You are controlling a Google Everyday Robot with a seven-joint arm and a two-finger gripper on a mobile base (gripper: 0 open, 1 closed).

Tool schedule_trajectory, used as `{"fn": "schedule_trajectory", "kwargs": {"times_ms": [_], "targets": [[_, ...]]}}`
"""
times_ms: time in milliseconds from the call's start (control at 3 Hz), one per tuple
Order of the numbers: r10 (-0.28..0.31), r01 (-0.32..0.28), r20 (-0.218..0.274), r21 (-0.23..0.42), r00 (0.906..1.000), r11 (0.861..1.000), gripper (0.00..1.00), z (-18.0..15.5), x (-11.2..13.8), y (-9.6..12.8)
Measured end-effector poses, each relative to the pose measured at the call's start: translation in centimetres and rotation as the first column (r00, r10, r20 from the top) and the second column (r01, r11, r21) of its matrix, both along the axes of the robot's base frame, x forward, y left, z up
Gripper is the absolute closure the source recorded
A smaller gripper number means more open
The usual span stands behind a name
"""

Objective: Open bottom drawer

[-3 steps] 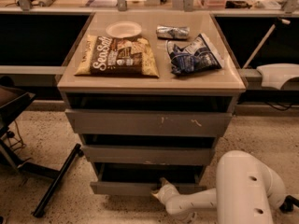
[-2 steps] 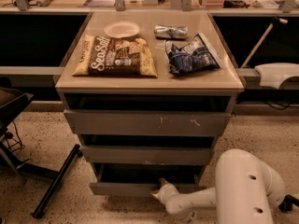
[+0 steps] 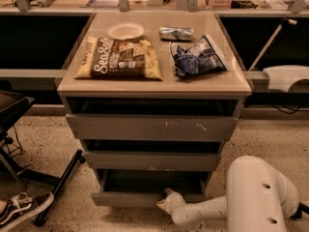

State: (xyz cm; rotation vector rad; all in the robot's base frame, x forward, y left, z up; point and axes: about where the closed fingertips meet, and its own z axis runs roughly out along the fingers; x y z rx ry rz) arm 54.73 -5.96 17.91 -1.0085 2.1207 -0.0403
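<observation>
The bottom drawer [image 3: 125, 198] is the lowest, narrowest grey front of the cabinet, and it juts a little further out than the two fronts above it, with a dark gap over its top edge. My gripper [image 3: 165, 203] sits at the end of the white arm [image 3: 203, 211], low at the drawer's front, right of its middle, against the face. The arm reaches in from the lower right.
On the cabinet top [image 3: 154, 83] lie a Sea Salt chip bag [image 3: 118, 59], a white plate [image 3: 125, 31], a blue snack bag [image 3: 198, 57] and a crushed can [image 3: 176, 33]. A black chair base [image 3: 58, 187] and a shoe [image 3: 24, 209] are on the floor at left.
The camera view has shifted slightly, so the cabinet sits a little differently in frame. The gripper stays at the bottom drawer's front, and the drawer has slid a little further open.
</observation>
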Motion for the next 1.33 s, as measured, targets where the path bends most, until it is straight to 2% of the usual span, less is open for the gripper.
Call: {"fn": "schedule_trajectory", "kwargs": {"times_ms": [667, 1000, 1333], "targets": [[-0.004, 0.004, -0.012, -0.006, 0.9999, 1.0, 1.0, -0.2, -1.7, -0.7], [-0.004, 0.004, -0.012, -0.006, 0.9999, 1.0, 1.0, 0.2, -1.7, -0.7], [-0.01, 0.01, -0.005, 0.001, 0.9999, 1.0, 1.0, -0.1, -3.4, -1.0]]}}
